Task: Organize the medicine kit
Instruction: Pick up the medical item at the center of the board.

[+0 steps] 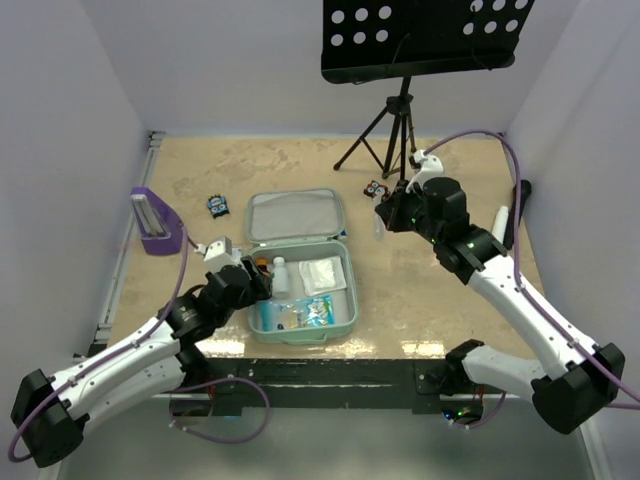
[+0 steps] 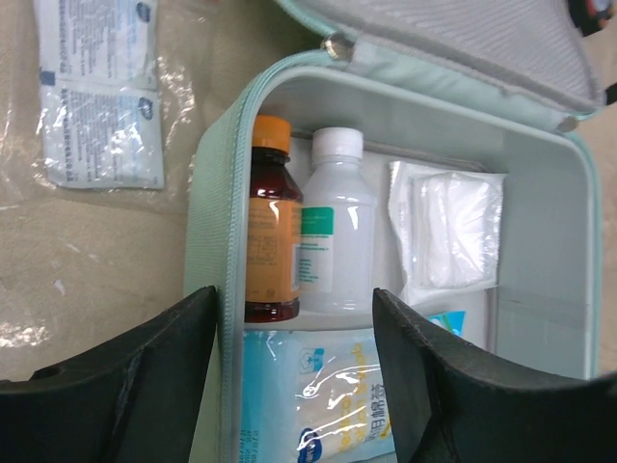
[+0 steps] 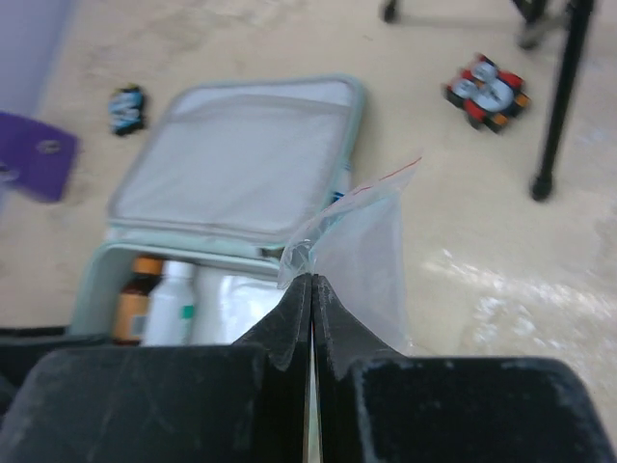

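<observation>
Nearest, the left gripper [image 2: 294, 307] is hovering open astride the left wall of the kit [image 1: 351, 300], which is lying open near the table's [image 1: 440, 300] front edge; farther back, right of its lid, the right gripper [image 3: 311, 282] is pinching a clear bag [image 3: 364, 241].

One medicine kit [image 1: 295, 215], one amber bottle [image 2: 272, 231], one white bottle [image 2: 337, 231], one clear bag [image 3: 362, 260]
</observation>
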`<state>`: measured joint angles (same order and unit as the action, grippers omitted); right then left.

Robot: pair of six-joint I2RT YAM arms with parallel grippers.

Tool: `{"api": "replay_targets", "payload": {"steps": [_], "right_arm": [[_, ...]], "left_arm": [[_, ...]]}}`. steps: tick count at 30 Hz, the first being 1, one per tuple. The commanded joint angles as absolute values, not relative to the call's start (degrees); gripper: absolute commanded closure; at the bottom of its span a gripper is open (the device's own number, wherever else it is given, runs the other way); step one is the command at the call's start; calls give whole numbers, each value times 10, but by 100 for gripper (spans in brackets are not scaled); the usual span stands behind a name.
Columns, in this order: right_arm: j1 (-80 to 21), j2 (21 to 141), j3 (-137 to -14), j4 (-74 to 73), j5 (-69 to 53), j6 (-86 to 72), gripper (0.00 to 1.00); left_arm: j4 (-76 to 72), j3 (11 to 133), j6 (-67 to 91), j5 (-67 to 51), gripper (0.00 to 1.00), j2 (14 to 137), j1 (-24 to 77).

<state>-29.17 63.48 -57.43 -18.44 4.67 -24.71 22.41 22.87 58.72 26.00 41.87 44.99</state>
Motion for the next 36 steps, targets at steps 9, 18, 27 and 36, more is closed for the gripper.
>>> {"api": "replay_targets", "payload": {"steps": [9, 18, 27, 36], "right_arm": [[-293, 610, -558, 127, -488, -347, 100], [-303, 629, -411, 738, -611, -728, 100], [-331, 613, -407, 795, -608, -769, 100], [-344, 592, -416, 775, -621, -769, 100]], "left_arm": [[-67, 193, 568, 185, 0, 190, 443], [-299, 187, 484, -33, 0, 199, 443], [-453, 199, 454, -204, 0, 268, 443], [-543, 221, 447, -284, 0, 344, 442]]}}
